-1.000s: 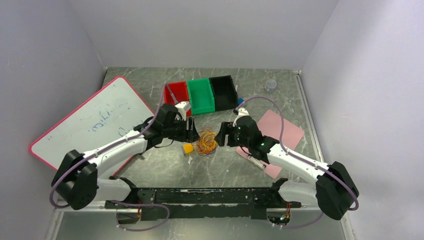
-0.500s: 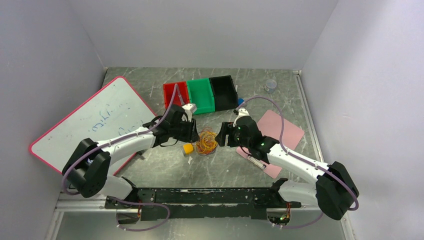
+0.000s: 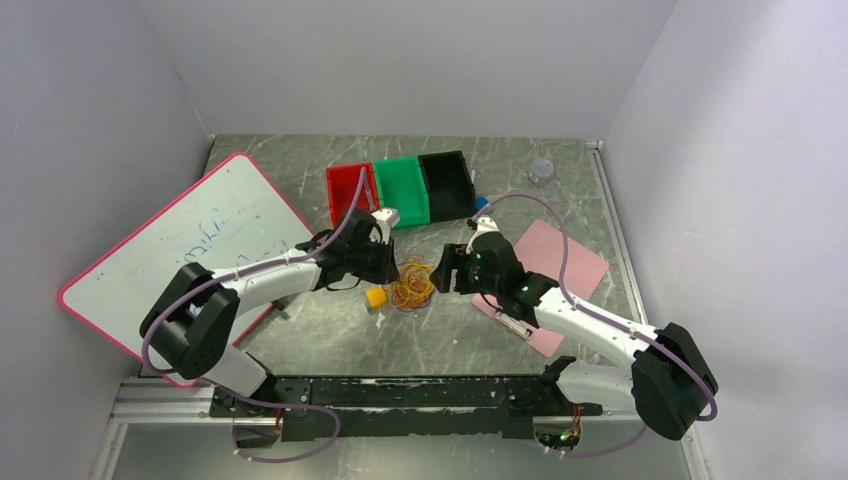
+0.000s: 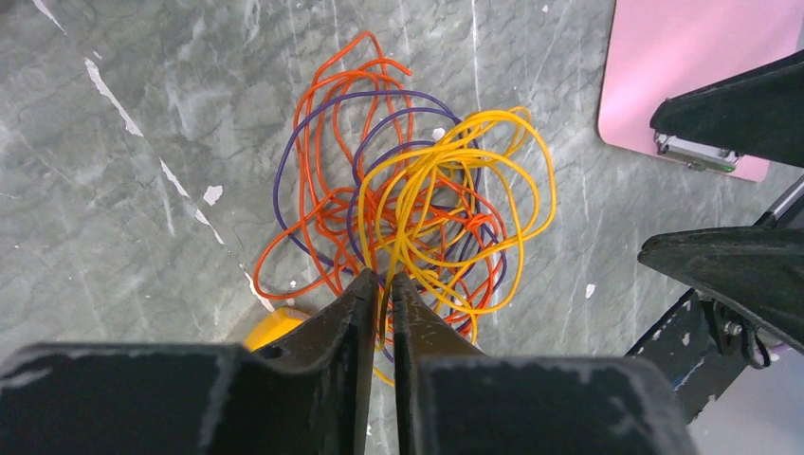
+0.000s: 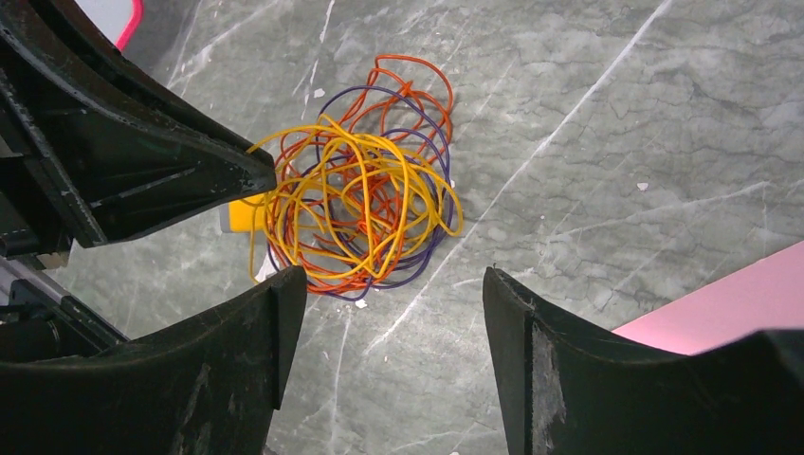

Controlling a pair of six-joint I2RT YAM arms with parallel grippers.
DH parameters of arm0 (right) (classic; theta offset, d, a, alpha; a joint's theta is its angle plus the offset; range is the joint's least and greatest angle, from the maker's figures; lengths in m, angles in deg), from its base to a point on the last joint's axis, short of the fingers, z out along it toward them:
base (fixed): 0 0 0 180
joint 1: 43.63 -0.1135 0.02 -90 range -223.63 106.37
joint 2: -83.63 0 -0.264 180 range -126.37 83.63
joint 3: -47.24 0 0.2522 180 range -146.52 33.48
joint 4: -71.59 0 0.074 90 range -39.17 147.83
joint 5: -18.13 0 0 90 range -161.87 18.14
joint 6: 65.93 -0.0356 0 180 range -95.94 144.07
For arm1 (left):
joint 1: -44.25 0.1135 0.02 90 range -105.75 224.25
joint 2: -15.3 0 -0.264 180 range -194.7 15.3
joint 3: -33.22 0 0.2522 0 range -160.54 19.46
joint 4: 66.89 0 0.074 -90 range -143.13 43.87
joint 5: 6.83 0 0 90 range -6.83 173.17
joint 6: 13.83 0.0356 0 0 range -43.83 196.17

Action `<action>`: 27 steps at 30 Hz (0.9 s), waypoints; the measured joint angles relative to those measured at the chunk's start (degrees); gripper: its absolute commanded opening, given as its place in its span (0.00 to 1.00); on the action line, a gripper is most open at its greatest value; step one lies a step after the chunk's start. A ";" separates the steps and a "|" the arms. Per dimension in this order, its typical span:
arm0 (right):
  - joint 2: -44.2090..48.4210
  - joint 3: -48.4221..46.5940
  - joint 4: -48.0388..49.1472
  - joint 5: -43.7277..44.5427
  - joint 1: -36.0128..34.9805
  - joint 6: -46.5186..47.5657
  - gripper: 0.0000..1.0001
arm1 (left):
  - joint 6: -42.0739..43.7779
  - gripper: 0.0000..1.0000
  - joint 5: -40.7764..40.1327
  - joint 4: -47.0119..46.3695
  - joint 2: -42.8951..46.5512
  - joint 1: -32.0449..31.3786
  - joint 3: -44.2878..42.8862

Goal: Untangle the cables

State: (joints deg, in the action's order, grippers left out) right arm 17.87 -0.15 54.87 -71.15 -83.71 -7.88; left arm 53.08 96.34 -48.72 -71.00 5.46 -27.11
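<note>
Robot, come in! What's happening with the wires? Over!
Left gripper pinched shut on yellow strands of the cables. Right gripper open, facing them. Tangle one knotted heap on the table. Small yellow block beside it.

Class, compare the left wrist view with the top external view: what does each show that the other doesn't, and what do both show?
Only the left wrist view: the left gripper pinching a yellow strand of the cables, with purple strands among the orange. Only the top external view: the whiteboard, the red bin, green bin and black bin. Both: the cables, the yellow block, the pink clipboard and the right gripper.
</note>
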 measured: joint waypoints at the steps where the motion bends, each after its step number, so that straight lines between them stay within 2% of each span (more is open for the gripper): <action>1: 0.00 0.00 0.00 -0.02 0.00 -0.02 0.72 | 0.00 0.10 0.15 -0.09 -0.17 0.00 0.00; 11: 0.07 0.00 0.02 -0.02 0.00 -0.22 0.73 | 0.68 0.07 0.57 1.20 0.81 -0.02 -1.55; 19: 2.12 1.16 1.25 0.68 0.00 -1.09 0.87 | 3.54 0.07 0.50 5.38 6.05 -1.03 -7.82; 27: 3.80 2.91 9.11 1.25 0.00 -3.23 0.92 | 4.61 0.07 0.50 8.17 7.02 -2.62 -11.15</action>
State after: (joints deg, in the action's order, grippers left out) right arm 21.68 2.76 63.98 -69.91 -83.71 -11.11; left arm 57.69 96.84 -40.55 -63.98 2.84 -38.25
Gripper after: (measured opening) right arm 0.910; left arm 0.077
